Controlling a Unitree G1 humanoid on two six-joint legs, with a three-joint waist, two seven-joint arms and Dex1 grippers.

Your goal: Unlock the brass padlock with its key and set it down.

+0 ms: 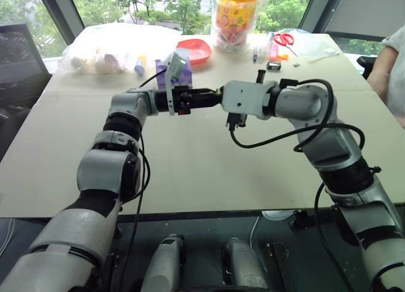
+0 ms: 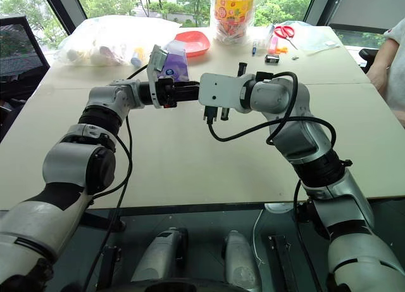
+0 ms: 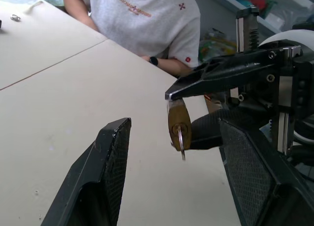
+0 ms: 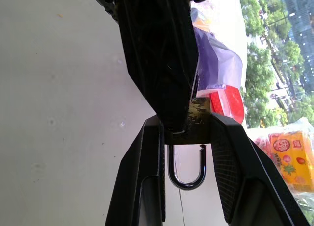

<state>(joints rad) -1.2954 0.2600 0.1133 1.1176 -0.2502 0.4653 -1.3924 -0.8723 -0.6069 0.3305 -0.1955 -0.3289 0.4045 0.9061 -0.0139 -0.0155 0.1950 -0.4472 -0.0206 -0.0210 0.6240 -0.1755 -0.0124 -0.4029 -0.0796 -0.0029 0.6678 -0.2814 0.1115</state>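
Padlock (image 3: 178,122) hung above the table (image 1: 190,165), pinched in the right fingers (image 3: 221,71), key (image 3: 181,143) in its keyhole, shackle (image 4: 187,168) apparently sprung free at one end. Left fingers (image 3: 100,172) stood released on either side, gripping nothing. Risk: an off-line grab at the key could knock the lock from its grip. Behind, a red bowl (image 1: 195,50); contents not discernible.

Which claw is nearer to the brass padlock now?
Right. The right claw is shut on the brass padlock; the left claw stands open around it, its fingers not touching.
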